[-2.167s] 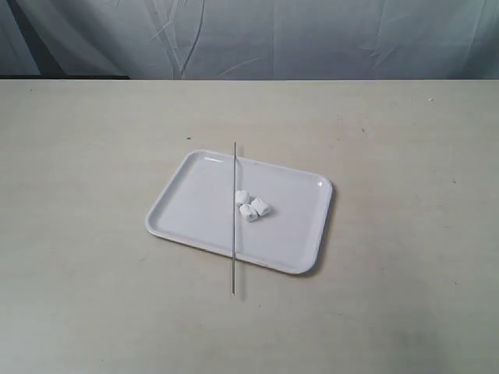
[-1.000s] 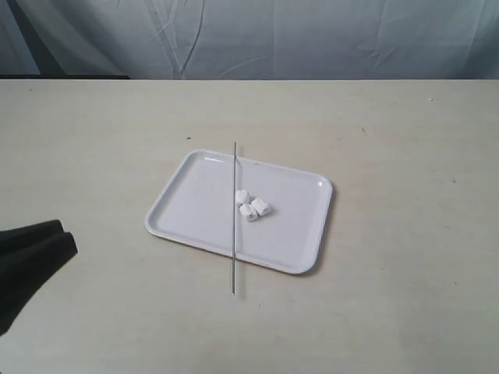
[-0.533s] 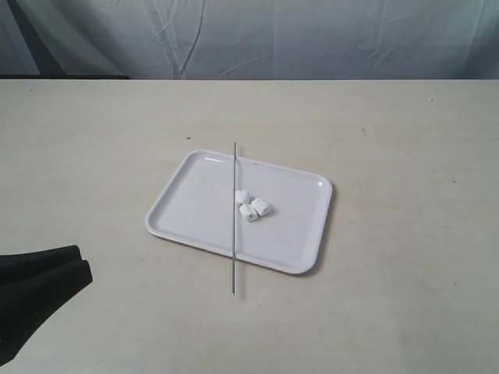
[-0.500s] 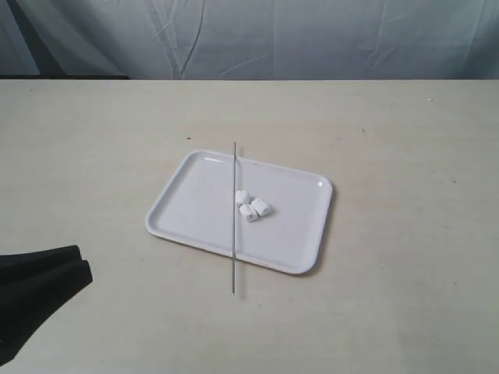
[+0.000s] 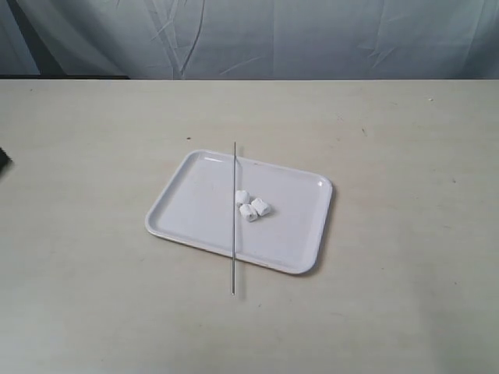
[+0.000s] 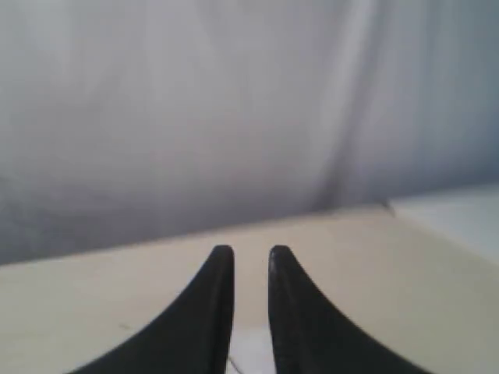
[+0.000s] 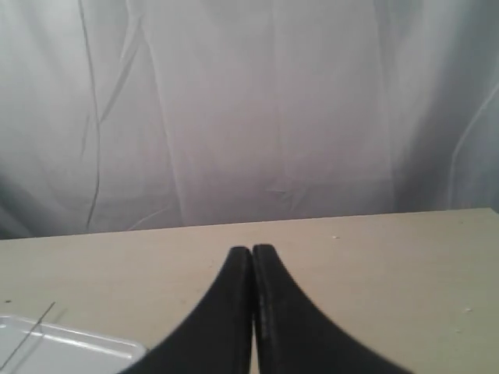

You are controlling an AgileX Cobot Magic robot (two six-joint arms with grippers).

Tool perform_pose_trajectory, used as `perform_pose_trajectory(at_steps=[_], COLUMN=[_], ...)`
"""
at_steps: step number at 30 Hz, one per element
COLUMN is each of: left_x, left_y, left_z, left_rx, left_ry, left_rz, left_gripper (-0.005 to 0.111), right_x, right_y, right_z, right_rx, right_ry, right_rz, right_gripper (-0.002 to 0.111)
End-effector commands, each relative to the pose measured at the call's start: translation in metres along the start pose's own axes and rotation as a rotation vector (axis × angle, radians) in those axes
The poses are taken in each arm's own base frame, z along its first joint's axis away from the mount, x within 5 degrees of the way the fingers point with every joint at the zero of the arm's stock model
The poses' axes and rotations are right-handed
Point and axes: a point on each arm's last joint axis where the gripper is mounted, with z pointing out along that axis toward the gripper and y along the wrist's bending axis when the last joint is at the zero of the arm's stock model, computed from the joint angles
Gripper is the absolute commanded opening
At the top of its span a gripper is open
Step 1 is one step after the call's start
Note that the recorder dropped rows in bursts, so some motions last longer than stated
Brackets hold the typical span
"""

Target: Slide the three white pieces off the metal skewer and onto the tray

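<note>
The tray (image 5: 191,214) lies flat mid-table. The metal skewer (image 5: 234,234) rests lengthwise across it, its near end sticking out over the tabletop. The three white pieces (image 5: 251,206) sit clustered on the tray just right of the skewer, the farthest one touching or nearly touching it. My left gripper (image 6: 251,251) is open by a narrow gap with nothing between its fingers; a bit of the tray (image 6: 248,352) shows below them. My right gripper (image 7: 252,249) is shut and empty, well away from the tray (image 7: 54,343), whose corner and the skewer (image 7: 35,323) show.
A dark sliver of the left arm (image 5: 2,160) shows at the left edge of the exterior view. The beige table (image 5: 405,234) stretches around the tray. A grey cloth backdrop (image 5: 312,39) hangs behind the far edge.
The left gripper, seen at the lower left of the exterior view half a second ago, has moved out of that spot; only a dark sliver remains higher on the left edge. Tray, skewer and pieces are unmoved.
</note>
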Motion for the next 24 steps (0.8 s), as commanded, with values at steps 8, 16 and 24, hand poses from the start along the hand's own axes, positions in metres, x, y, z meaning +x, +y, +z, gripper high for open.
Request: perform_pose_trajectory(at_steps=[8, 16, 24], left_x=[-0.004, 0.006, 0.028], left_y=[0.040, 0.046, 0.043], left_z=[-0.010, -0.015, -0.026], left_rx=[-0.466, -0.524, -0.492], left_ry=[0.054, 0.192, 0.225], left_rz=[0.128, 0.211, 0.323], left_gripper=[0.000, 0.000, 0.000], right_x=[0.028, 0.036, 0.038], right_y=[-0.011, -0.012, -0.011], right_z=[0.003, 0.002, 0.002], right_rx=[0.097, 0.107, 0.085], right_ry=[0.071, 0.159, 0.182], right_rz=[-0.014, 0.024, -0.092], right_gripper=[-0.001, -0.001, -0.001])
